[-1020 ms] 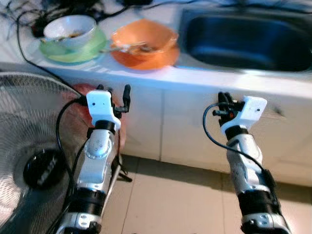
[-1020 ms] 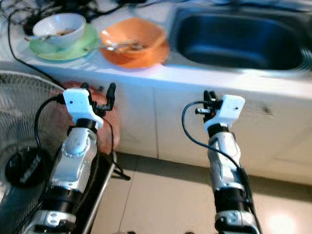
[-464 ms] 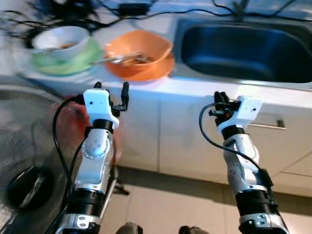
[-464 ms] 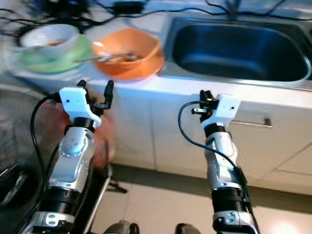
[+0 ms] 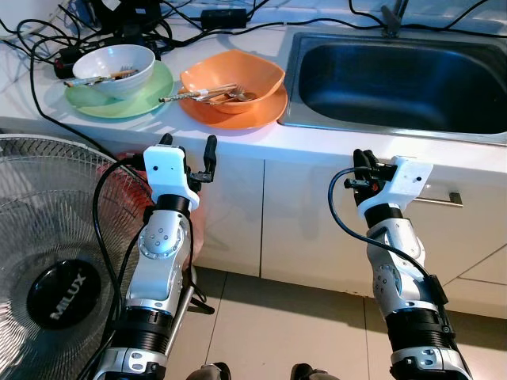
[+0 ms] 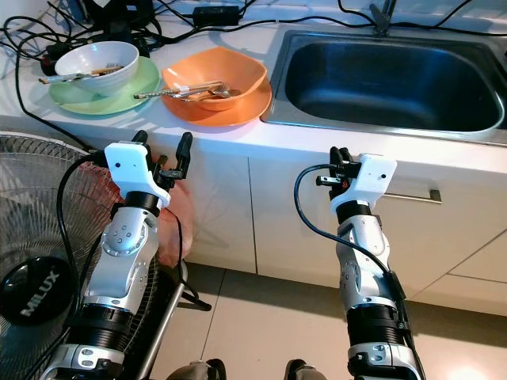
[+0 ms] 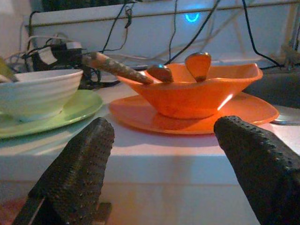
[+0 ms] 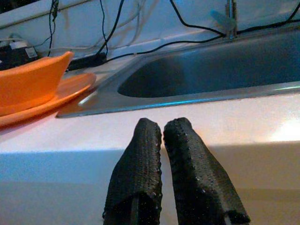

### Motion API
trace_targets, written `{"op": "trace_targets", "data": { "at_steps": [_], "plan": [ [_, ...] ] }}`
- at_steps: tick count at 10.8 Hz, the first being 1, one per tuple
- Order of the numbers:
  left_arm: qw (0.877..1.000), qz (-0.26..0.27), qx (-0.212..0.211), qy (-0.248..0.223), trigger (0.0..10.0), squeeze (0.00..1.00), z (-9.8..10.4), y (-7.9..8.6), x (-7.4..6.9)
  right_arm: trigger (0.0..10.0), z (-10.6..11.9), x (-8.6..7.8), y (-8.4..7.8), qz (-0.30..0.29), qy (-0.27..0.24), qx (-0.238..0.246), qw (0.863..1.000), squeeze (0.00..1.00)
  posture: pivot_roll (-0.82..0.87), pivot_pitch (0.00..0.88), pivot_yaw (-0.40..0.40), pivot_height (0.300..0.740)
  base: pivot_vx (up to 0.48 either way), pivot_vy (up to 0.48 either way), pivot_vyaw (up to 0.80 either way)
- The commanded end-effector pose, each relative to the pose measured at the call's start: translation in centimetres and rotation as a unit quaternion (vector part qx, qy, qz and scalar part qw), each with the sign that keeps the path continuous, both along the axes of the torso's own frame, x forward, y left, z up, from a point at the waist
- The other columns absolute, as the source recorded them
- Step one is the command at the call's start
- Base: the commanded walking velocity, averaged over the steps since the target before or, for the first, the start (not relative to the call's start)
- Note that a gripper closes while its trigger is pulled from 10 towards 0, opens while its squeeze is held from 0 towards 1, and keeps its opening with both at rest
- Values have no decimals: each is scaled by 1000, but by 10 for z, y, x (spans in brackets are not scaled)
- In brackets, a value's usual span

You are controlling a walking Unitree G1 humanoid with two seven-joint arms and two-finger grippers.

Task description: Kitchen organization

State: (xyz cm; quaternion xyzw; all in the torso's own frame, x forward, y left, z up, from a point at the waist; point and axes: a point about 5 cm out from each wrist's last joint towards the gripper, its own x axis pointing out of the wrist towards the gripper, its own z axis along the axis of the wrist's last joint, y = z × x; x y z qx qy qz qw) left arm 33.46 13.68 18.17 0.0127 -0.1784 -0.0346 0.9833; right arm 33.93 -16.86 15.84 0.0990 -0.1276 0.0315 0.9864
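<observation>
Near the counter edge, left gripper [image 5: 187, 149] gapes wide; raise it squarely toward the orange bowl [image 5: 231, 77]; right gripper [image 5: 363, 165] pinched closed.

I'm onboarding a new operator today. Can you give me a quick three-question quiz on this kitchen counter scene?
1. True or false: the orange bowl sits on an orange plate.
2. Which gripper has its fingers spread apart: A) left gripper B) right gripper?
3. Fill in: the white bowl rests on a ____ plate.

Key: 1 true; 2 A; 3 green.
</observation>
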Motion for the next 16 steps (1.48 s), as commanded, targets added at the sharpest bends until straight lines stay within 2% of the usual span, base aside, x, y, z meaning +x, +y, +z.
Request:
{"op": "trace_targets", "data": {
  "at_steps": [1,3,4,5,9,11,13,14,16],
  "plan": [
    [1000,-7,17,-12,10000,0,4,-2,-3,10000,0,0,-1,-3,2,4,1000,0,67,176,47,740,0,0,0],
    [999,-28,25,-12,10000,0,5,-8,-2,10000,0,0,-1,-2,1,4,1000,0,68,174,47,740,0,0,0],
    [996,-68,55,-14,10000,0,3,-22,-5,10000,0,0,-1,-2,1,4,1000,0,67,172,46,740,0,0,0],
    [994,-78,75,-28,10000,0,6,-30,-6,10000,0,0,0,-1,1,5,1000,0,65,171,47,740,0,0,0],
    [993,-36,78,-77,10000,0,28,-24,-3,10000,-1,0,0,-2,1,7,1000,0,67,165,51,740,0,0,0],
    [993,-38,75,-84,10000,0,32,-25,0,10000,-1,0,1,-2,0,7,1000,0,63,156,52,740,0,0,0],
    [992,-22,81,-96,10000,0,40,-25,8,10000,-1,-1,1,-2,0,8,1000,0,65,154,51,740,0,0,0],
    [993,-8,78,-92,10000,0,44,-23,17,10000,-1,0,2,-1,1,8,1000,0,67,156,51,740,0,0,0],
    [997,2,39,-69,10000,0,39,-17,27,10000,-2,0,3,1,2,8,1000,0,61,161,47,740,0,0,0]
  ]
}}
